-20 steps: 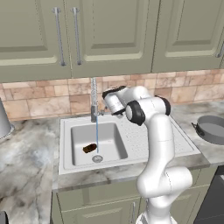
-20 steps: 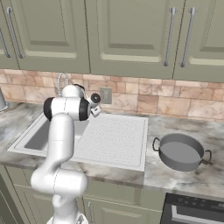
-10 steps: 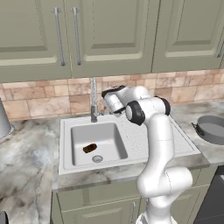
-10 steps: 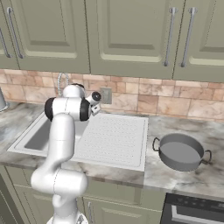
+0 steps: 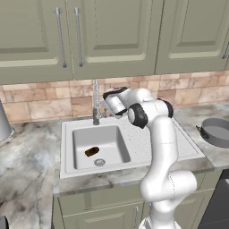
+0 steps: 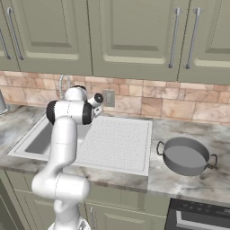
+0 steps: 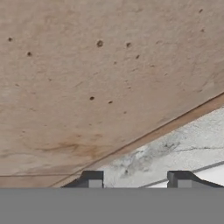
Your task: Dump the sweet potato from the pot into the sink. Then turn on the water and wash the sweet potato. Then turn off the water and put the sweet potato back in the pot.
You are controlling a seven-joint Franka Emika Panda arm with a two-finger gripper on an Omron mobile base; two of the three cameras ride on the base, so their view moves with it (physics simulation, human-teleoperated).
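The sweet potato (image 5: 91,151) lies in the sink (image 5: 76,136) basin, just left of the round drain (image 5: 99,162). No water runs from the chrome faucet (image 5: 95,102). My gripper (image 5: 107,107) hovers just right of the faucet's neck, above the sink's back rim and close to the tiled wall. In the hand view the gripper (image 7: 135,179) has its two fingertips (image 7: 92,179) apart, with nothing between them, and faces the backsplash. The pot (image 6: 185,155) stands on the counter right of the drainboard (image 6: 117,140), and nothing shows inside it.
Wall cabinets (image 5: 89,36) hang above the tile backsplash (image 5: 44,103). A pale grey cylinder (image 5: 3,123) stands at the left counter edge. An oven front (image 6: 197,218) shows below the counter at the right.
A blue stream ran from the faucet into the basin one second ago; it has stopped. The arm has barely moved beside the faucet.
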